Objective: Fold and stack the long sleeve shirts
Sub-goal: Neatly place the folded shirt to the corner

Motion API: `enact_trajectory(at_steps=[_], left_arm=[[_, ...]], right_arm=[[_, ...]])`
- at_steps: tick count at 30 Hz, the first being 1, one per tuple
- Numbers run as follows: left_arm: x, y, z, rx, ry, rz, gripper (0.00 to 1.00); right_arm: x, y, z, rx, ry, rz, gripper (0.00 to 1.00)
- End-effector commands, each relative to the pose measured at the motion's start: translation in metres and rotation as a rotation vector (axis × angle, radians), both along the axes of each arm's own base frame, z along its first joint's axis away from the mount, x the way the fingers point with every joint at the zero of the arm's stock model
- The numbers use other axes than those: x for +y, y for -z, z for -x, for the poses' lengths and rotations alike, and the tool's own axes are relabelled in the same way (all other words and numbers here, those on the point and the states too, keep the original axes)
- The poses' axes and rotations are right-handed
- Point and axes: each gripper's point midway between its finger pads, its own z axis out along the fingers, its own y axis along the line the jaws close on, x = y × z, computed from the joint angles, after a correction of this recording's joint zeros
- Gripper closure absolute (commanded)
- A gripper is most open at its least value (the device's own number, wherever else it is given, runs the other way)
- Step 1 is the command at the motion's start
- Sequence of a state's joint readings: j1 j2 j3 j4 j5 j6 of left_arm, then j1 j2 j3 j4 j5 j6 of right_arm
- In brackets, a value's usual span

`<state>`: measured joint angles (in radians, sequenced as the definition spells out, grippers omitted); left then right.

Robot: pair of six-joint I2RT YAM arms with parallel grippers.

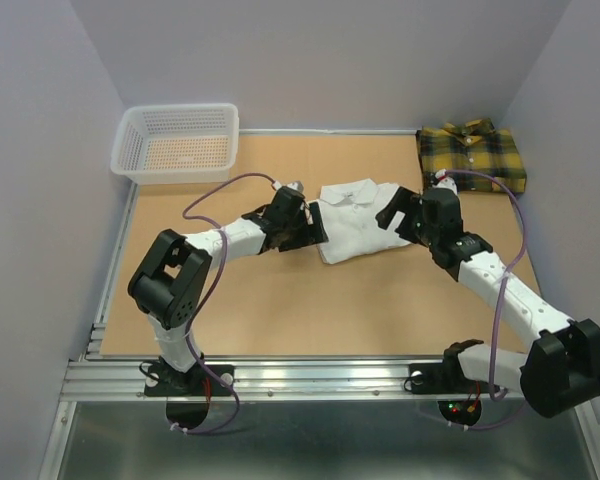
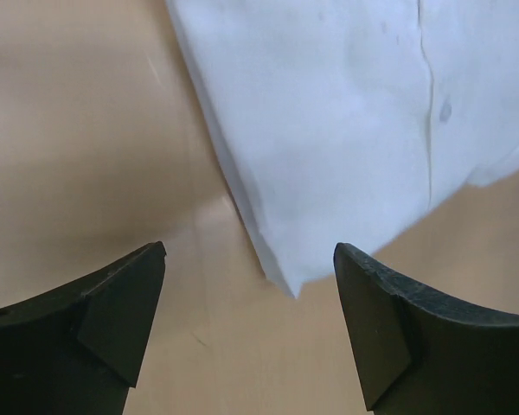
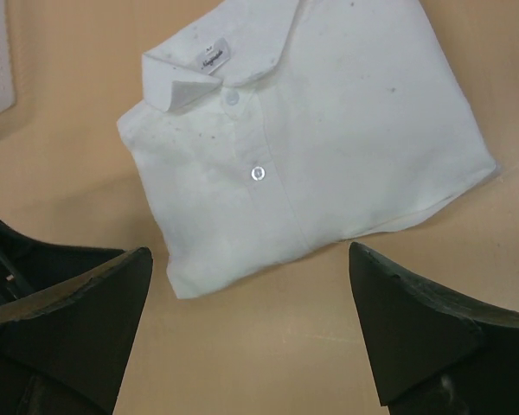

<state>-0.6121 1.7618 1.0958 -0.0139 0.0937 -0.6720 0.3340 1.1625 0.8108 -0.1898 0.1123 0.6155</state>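
The white shirt [image 1: 358,218] lies folded in a neat rectangle at the table's middle, collar toward the back. It fills the right wrist view [image 3: 303,138], collar and buttons up, and its corner shows in the left wrist view [image 2: 346,130]. The plaid shirt [image 1: 471,155] lies folded at the back right corner. My left gripper [image 1: 314,234] is open and empty at the white shirt's left edge [image 2: 249,259]. My right gripper [image 1: 400,216] is open and empty at the shirt's right edge [image 3: 251,268]. Neither touches the cloth.
A white plastic mesh basket [image 1: 177,141] stands at the back left corner. The tan tabletop [image 1: 280,310] ends at a metal rail in front. Grey walls close in on both sides and the back.
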Motion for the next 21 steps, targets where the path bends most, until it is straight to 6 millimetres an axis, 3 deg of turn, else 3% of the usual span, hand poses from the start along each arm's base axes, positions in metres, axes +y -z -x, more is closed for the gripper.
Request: enact_trajectory(at_steps=[1, 6, 14, 18, 20, 21], left_arm=[[-0.016, 0.015, 0.039, 0.075, 0.053, 0.041, 0.11], [-0.031, 0.03, 0.056, 0.126, 0.029, 0.086, 0.15], [-0.038, 0.054, 0.063, 0.188, -0.04, 0.134, 0.26], [-0.038, 0.061, 0.066, 0.207, -0.061, 0.149, 0.37], [-0.041, 0.061, 0.066, 0.208, -0.059, 0.155, 0.48], [-0.042, 0.06, 0.067, 0.206, -0.054, 0.155, 0.58]], right_arm=[[-0.005, 0.0, 0.004, -0.011, 0.055, -0.06, 0.0], [-0.01, 0.006, 0.013, -0.001, 0.104, -0.117, 0.0], [-0.005, 0.031, 0.031, 0.044, 0.126, -0.224, 0.0], [-0.005, 0.041, 0.038, 0.048, 0.157, -0.292, 0.0], [-0.003, 0.05, 0.043, 0.065, 0.168, -0.341, 0.0], [-0.003, 0.055, 0.045, 0.078, 0.175, -0.356, 0.0]])
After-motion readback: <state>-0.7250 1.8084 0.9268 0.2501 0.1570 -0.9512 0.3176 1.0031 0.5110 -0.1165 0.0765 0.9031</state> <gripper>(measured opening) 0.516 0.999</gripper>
